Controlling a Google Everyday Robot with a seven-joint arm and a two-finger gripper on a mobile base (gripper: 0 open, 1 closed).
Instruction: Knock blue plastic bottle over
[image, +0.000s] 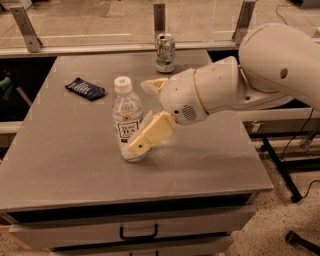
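The clear, faintly bluish plastic bottle with a white screw cap and a white label bearing a dark square stands upright on the grey worktop, a little left of the middle and nearer the front edge than the back. The robot's cream-coloured two-finger gripper is just at the bottle's right side, reaching in from the right on a bulky white arm. Its fingers are spread apart. The lower one slants down and to the left across the front of the bottle's lower half, its tip overlapping the base and seemingly touching it. The upper one sits just right of the bottle's shoulder, near the cap. Nothing is clamped between them.

A shorter green-and-white metal can stands upright near the back edge of the worktop, well apart from the bottle. A flat dark blue packet lies to the bottle's left and slightly behind it. Below the front edge is a drawer with a dark handle.
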